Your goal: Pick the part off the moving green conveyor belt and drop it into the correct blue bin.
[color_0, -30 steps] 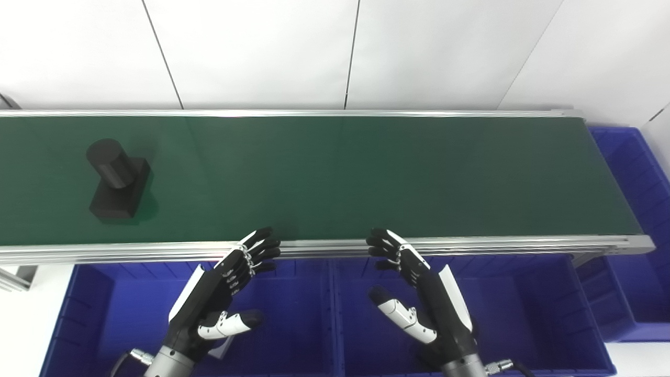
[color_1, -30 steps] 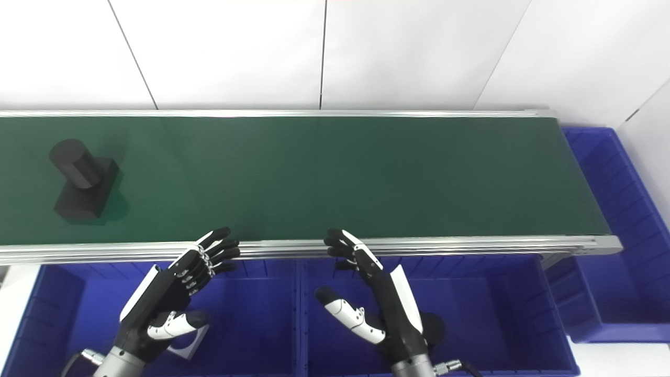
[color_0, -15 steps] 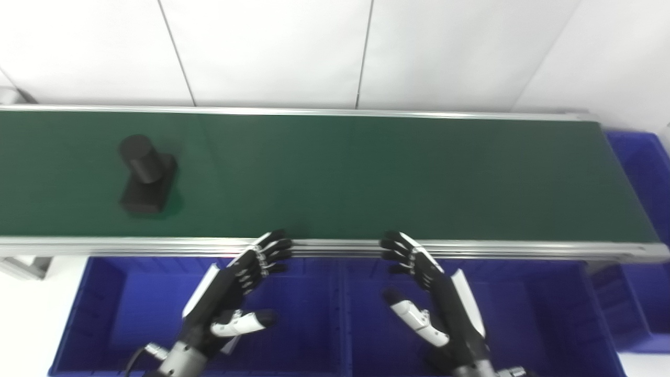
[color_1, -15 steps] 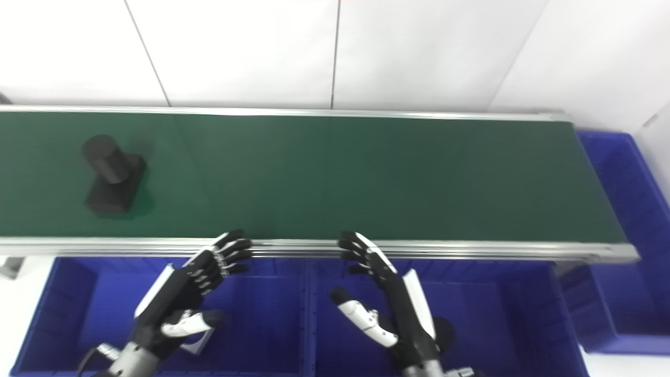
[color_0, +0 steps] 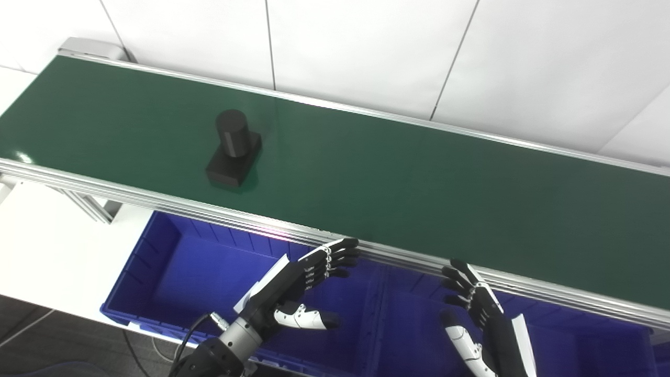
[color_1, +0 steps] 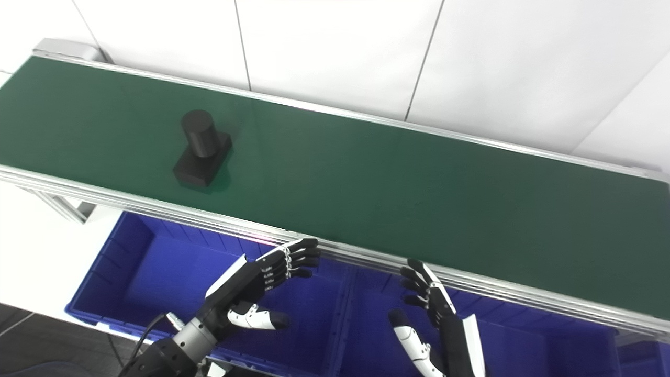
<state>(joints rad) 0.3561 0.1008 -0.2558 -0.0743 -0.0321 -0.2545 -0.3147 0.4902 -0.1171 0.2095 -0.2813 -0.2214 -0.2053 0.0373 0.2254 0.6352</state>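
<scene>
While the black part [color_0: 233,149] stands on the green belt [color_0: 398,178], well left of my hands, my left robot hand [color_0: 293,285] and right robot hand [color_0: 479,319], both spread and empty, should wait beside the belt's near rail above the blue bins [color_0: 172,267].

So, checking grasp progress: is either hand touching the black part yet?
No; the black part sits alone on the belt, both hands below its near edge.
</scene>
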